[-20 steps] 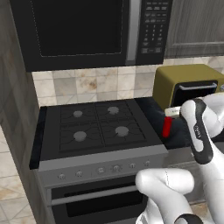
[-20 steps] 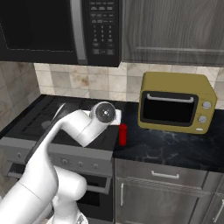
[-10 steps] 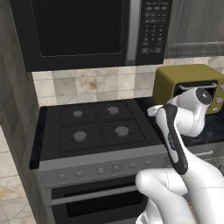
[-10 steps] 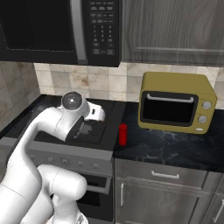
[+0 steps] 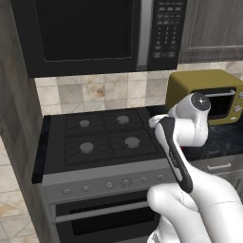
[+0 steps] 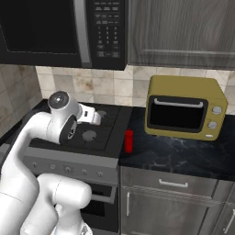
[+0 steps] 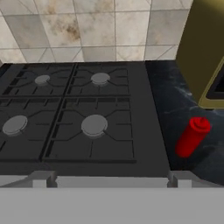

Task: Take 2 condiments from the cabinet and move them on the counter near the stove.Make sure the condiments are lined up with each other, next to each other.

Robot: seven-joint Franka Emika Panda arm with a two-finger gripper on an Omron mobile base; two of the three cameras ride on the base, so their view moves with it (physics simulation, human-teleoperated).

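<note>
I see the red squeeze bottle (image 6: 129,141) upright on the counter (image 6: 183,156), just right of the stove (image 6: 98,131). It looks light and squashy, so I'd grip mid-body. My gripper is empty, jaws wide.

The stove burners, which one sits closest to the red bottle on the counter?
The front right burner: it sits in the stove's corner nearest the red bottle, which stands on the counter beside it.

red squeeze bottle (image 6: 129,140) upright, counter (image 6: 183,155), beside stove (image 6: 87,133)
</note>
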